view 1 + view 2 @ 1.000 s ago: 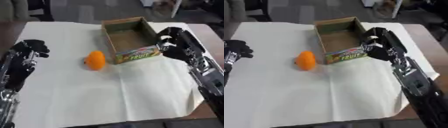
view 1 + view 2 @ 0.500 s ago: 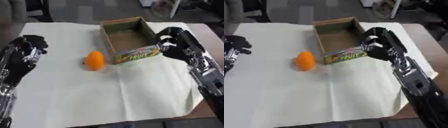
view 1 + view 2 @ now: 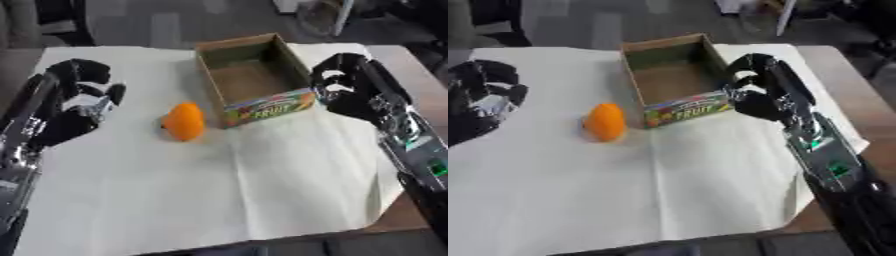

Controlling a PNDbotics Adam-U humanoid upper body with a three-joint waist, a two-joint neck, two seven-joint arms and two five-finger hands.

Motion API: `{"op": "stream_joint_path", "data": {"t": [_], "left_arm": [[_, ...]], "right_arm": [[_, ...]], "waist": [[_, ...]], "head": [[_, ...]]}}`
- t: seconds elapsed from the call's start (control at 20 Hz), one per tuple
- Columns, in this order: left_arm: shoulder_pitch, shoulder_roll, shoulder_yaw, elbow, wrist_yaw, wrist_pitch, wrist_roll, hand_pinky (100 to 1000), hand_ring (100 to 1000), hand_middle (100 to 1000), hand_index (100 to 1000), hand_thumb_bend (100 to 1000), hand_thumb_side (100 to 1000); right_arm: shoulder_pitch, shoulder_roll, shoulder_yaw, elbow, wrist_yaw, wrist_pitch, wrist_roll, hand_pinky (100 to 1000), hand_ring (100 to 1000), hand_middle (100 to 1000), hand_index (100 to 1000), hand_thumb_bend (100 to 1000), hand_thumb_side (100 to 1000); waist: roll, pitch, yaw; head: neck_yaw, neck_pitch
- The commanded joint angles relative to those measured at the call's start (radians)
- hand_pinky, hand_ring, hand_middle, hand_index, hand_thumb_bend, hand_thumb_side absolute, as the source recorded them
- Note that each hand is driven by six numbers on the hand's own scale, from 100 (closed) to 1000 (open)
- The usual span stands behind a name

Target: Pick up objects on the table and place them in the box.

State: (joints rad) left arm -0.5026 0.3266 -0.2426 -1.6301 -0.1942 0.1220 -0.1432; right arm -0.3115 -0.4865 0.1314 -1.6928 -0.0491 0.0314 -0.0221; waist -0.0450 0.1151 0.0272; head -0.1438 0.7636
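An orange fruit point(image 3: 184, 121) lies on the white sheet point(image 3: 201, 190), just left of the cardboard box point(image 3: 254, 80), whose front panel reads FRUIT. The box is open on top and looks empty inside. My left hand point(image 3: 74, 97) hovers left of the orange, a short gap away, fingers curled and holding nothing. My right hand point(image 3: 346, 87) hovers near the box's right side, fingers curled by its wall; whether it touches the box I cannot tell.
The white sheet covers most of a brown table point(image 3: 411, 65), which shows bare at the right. Dark chairs and floor lie beyond the far edge. Open sheet stretches in front of the orange and the box.
My left hand has come in from the left edge toward the orange. The right hand stays beside the box. The orange and box have not moved.
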Motion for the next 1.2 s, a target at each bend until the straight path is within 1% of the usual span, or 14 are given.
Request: {"op": "stream_joint_path", "data": {"t": [0.05, 0.1, 0.2, 0.25, 0.45, 0.6, 0.85, 1.2], "left_arm": [[-0.05, 0.02, -0.03, 0.055, -0.078, -0.001, -0.02, 695, 772, 679, 757, 428, 265], [-0.063, 0.016, -0.04, 0.079, -0.103, -0.002, -0.024, 696, 774, 684, 763, 424, 243], [-0.092, 0.004, -0.06, 0.133, -0.147, -0.006, -0.029, 697, 777, 688, 771, 432, 230], [-0.104, -0.002, -0.067, 0.156, -0.165, -0.011, -0.028, 698, 778, 692, 776, 441, 206], [-0.16, -0.042, -0.089, 0.257, -0.252, -0.032, -0.02, 708, 786, 703, 784, 480, 189], [-0.189, -0.069, -0.098, 0.321, -0.312, -0.053, -0.022, 719, 790, 710, 789, 517, 202], [-0.21, -0.099, -0.104, 0.4, -0.406, -0.076, -0.047, 739, 801, 730, 806, 572, 209], [-0.228, -0.144, -0.094, 0.519, -0.536, -0.11, -0.046, 746, 803, 742, 828, 599, 196]], "right_arm": [[-0.014, -0.012, -0.003, -0.022, -0.007, -0.002, 0.003, 611, 770, 548, 502, 100, 100], [-0.014, -0.011, -0.003, -0.022, -0.007, -0.002, 0.004, 611, 769, 548, 502, 100, 100], [-0.016, -0.01, -0.002, -0.024, -0.008, -0.002, 0.005, 611, 769, 548, 502, 100, 100], [-0.017, -0.01, -0.001, -0.024, -0.009, -0.002, 0.005, 611, 769, 548, 502, 100, 100], [-0.022, -0.008, 0.003, -0.029, -0.011, -0.002, 0.008, 611, 769, 548, 502, 100, 100], [-0.023, -0.006, 0.004, -0.031, -0.012, -0.001, 0.011, 612, 769, 548, 502, 100, 100], [-0.021, -0.005, 0.005, -0.032, -0.013, -0.001, 0.012, 612, 768, 548, 502, 100, 100], [-0.021, 0.0, 0.009, -0.032, -0.013, 0.0, 0.016, 612, 768, 547, 503, 100, 100]], "waist": [[0.001, -0.016, -0.006], [0.001, -0.016, -0.008], [0.001, -0.016, -0.015], [0.0, -0.016, -0.018], [-0.001, -0.016, -0.034], [0.0, -0.015, -0.046], [-0.001, -0.013, -0.054], [-0.002, -0.01, -0.066]], "head": [[0.006, 0.006], [0.007, 0.006], [0.009, 0.006], [0.01, 0.006], [0.017, 0.006], [0.02, 0.006], [0.022, 0.006], [0.024, 0.006]]}}
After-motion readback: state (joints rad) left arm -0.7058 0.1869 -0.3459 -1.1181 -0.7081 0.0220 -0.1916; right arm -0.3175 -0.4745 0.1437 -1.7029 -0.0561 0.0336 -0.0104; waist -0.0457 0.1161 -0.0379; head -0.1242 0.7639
